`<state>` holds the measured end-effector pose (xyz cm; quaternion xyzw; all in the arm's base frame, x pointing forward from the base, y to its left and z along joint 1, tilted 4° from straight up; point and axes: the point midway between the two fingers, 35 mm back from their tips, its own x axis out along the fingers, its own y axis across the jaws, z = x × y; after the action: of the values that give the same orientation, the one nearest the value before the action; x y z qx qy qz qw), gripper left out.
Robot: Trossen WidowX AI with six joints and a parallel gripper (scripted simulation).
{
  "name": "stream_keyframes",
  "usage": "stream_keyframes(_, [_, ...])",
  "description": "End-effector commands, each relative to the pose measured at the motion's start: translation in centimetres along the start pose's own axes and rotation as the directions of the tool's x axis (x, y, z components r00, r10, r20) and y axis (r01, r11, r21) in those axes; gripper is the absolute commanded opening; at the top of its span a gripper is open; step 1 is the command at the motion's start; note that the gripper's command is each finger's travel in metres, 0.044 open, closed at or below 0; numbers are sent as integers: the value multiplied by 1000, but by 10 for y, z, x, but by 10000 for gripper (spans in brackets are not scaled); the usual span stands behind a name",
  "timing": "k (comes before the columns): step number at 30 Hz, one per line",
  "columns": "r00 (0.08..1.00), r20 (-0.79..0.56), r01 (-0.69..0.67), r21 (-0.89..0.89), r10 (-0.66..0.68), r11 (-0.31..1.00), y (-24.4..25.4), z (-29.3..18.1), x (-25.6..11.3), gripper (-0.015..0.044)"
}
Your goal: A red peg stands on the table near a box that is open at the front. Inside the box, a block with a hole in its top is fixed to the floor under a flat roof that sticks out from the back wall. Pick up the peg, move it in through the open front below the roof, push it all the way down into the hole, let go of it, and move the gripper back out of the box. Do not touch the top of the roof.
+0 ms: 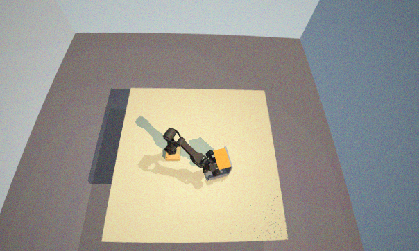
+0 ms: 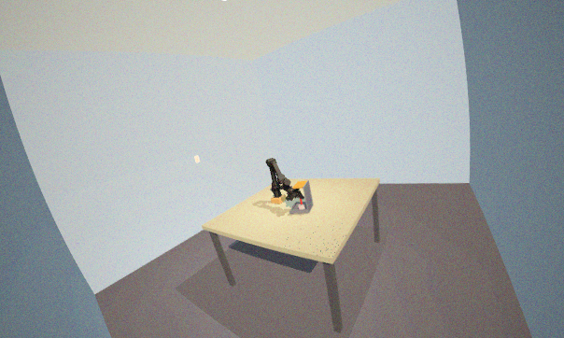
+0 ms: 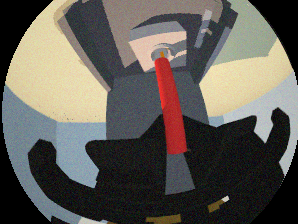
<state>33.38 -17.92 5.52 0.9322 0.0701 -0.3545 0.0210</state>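
The red peg point(image 2: 301, 201) point(image 3: 167, 95) is between the fingers of my gripper point(image 2: 301, 195) point(image 3: 168, 117), which is shut on it. The peg points down, and its lower end is at the hole in the top of the pale pink block point(image 2: 302, 207) point(image 3: 141, 49). Part of the ring around the hole shows beside the tip; I cannot tell whether the tip is inside. The gripper is in the grey box point(image 2: 308, 198) point(image 3: 120, 110), below the level of the orange roof point(image 1: 223, 159) point(image 2: 301, 185). In the top view the arm and roof hide the peg and block.
The box walls stand close around the gripper, and the roof overhangs from the back wall. The arm point(image 1: 191, 150) point(image 2: 279, 176) reaches in from its orange base point(image 1: 173, 155) point(image 2: 276, 201). The box stands on the pale yellow table point(image 1: 160, 215) point(image 2: 262, 229).
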Motion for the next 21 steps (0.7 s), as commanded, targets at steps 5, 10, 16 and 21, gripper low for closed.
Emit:
stream_keyframes(5, [1000, 8, 1, 11, -1, 1000, -4, 11, 6, 0])
stream_keyframes(10, [1000, 8, 1, 11, -1, 1000, -4, 15, 9, 0])
stream_keyframes(16, [1000, 8, 1, 11, -1, 1000, -3, 18, 13, 0])
stream_keyframes(21, [1000, 8, 1, 11, -1, 1000, -3, 22, 16, 0])
